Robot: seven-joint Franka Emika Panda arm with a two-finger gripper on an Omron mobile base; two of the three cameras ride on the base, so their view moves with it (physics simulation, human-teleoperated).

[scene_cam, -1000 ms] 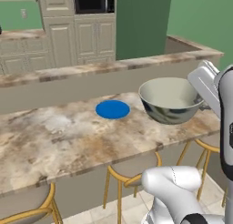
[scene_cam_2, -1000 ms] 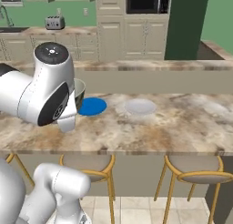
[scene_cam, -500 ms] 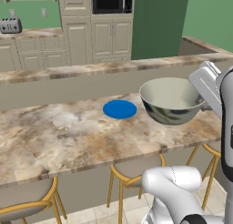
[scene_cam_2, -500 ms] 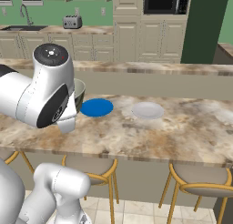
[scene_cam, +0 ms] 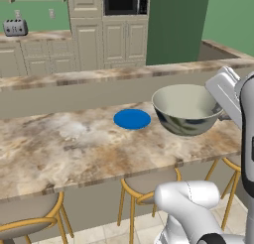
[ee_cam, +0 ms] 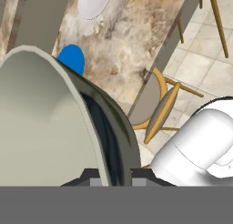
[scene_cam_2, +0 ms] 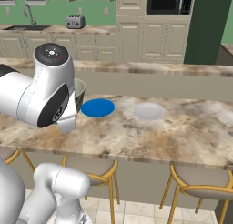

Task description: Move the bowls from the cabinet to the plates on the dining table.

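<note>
The large grey-white bowl [scene_cam: 186, 108] hangs in the air at the right of centre in the left base view, upright, its rim level and its glossy underside above the stone top of the bench [scene_cam: 64, 149]. The tool [ee_cam: 110, 175] is pinching the bowl's wall: in the hand view the rim runs down between the two dark finger tips at the bottom of the frame, one on the inside and one on the outside.

The blue plate [scene_cam: 132, 119] lies flat on the bench just left of the bowl in the left base view, bare on top. In the right base view the same plate [scene_cam_2: 98, 107] sits left of centre, with the pale whitish plate [scene_cam_2: 149, 111] near it to the right, the two apart and both bare. There the bowl [scene_cam_2: 78, 92] peeks out from behind the white arm at the left edge.

Yellow-framed stools [scene_cam_2: 198, 189] stand under the near edge of the bench. Beige cupboards [scene_cam: 106, 39] and a black microwave [scene_cam: 125, 1] line the far wall, top centre.
</note>
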